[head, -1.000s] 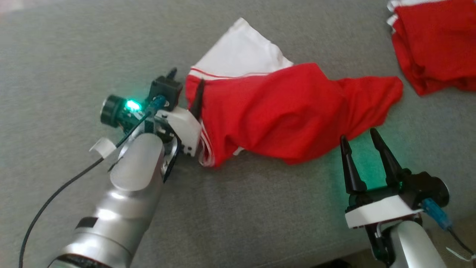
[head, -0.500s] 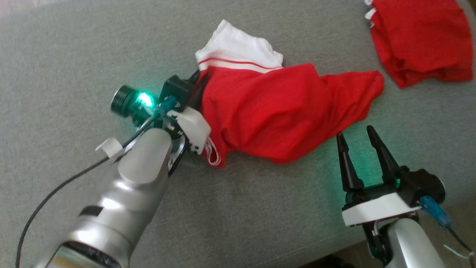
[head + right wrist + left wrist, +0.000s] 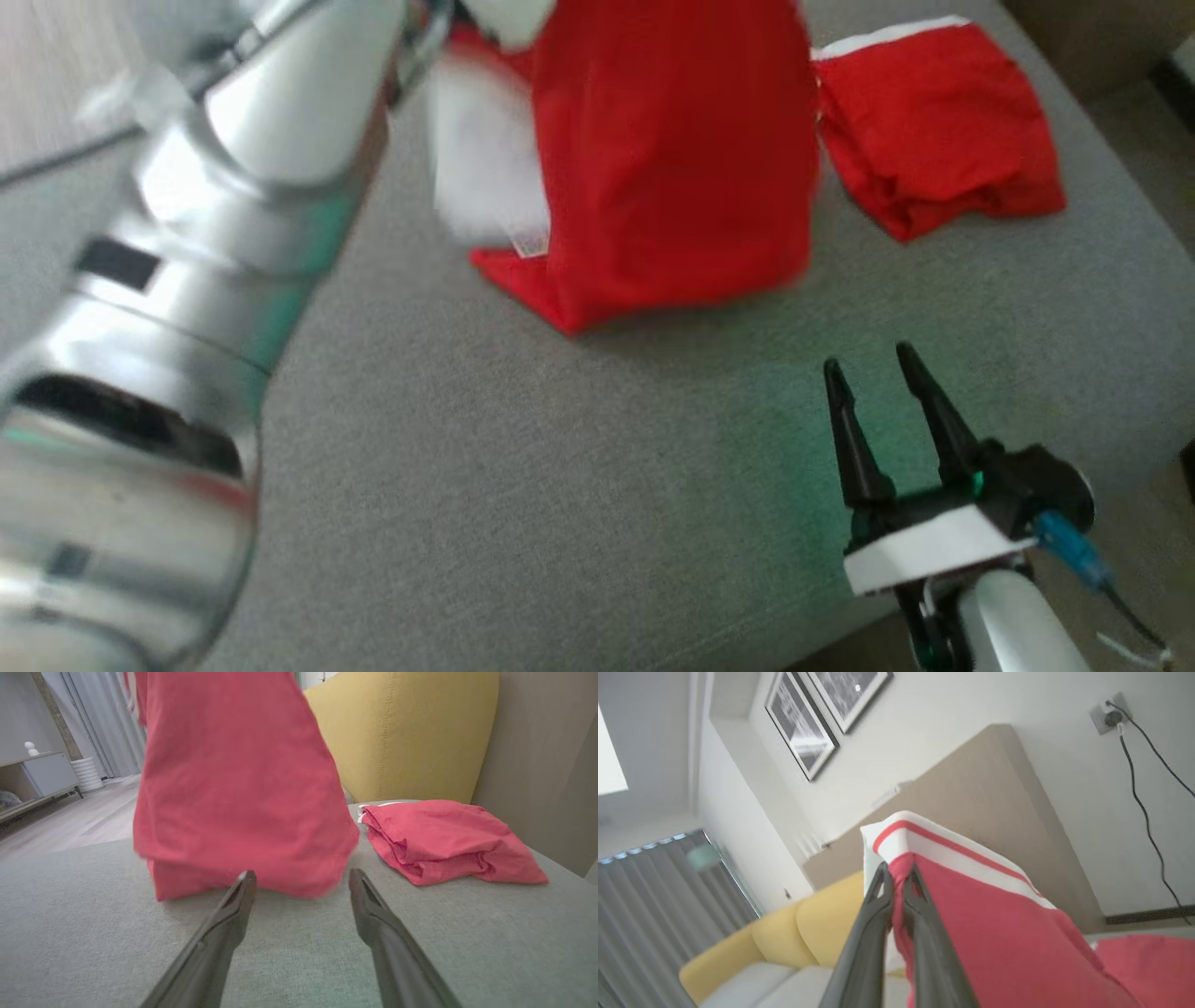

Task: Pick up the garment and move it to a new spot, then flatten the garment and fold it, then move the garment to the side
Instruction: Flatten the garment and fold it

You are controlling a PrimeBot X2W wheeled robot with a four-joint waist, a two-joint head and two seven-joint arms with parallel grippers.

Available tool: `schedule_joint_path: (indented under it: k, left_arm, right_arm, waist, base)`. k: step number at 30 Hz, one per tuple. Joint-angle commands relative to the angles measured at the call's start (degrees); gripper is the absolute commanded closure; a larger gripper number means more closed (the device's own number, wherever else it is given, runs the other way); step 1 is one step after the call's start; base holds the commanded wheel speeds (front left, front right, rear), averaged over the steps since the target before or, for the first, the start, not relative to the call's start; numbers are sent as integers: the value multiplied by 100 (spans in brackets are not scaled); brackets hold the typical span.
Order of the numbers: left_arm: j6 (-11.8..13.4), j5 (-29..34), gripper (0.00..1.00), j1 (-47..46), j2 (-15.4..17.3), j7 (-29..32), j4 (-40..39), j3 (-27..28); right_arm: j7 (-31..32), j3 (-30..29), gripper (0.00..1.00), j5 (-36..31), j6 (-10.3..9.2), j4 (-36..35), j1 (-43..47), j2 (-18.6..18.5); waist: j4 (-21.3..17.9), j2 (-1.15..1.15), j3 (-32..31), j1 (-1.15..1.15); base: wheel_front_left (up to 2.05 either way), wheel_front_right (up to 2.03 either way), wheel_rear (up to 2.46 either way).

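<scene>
Garment [image 3: 672, 159] hangs pinched in left gripper [image 3: 898, 870], folded red pile [image 3: 934, 131] beside it (right gripper [image 3: 868, 359] spread wide, empty).

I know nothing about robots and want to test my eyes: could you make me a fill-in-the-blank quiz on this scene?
1. The left fingers are pinched ___ on the hanging garment.
2. The right fingers stand ___, holding nothing.
3. The folded pile on the grey surface is coloured ___.
Missing words: shut; open; red.
</scene>
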Motion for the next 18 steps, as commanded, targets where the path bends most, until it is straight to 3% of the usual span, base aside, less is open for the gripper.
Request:
schedule_joint_path:
  k: [1, 5, 9, 14, 18]
  left_arm:
    - [10, 43, 100, -463, 238, -61, -234, 138]
    - [30, 5, 100, -597, 319, -98, -440, 218]
    - [-8, -86, 100, 60, 556, -105, -594, 98]
    - [-20, -354, 100, 2002, 1165, -107, -1107, -95]
    - [220, -834, 100, 3819, 1520, -105, -1651, 1]
  right_arm:
    - [-22, 120, 0, 14, -5, -132, 71, -29]
    - [-22, -18, 0, -32, -5, -156, 199, -29]
    - [-22, -115, 0, -92, -5, -201, 262, -29]
    - [-22, -215, 0, -141, -5, -259, 333, -29]
    - [-22, -325, 0, -243, -5, -261, 388, -29]
  waist:
    - [-24, 0, -193, 0]
    - [189, 0, -350, 0]
    - [495, 0, -419, 0]
    - [847, 0, -335, 0]
    - [1124, 0, -196, 0]
  base:
    - [0, 0, 0]
    - [0, 0, 0]
    - [0, 0, 0]
    - [0, 0, 0]
    - [0, 0, 0]
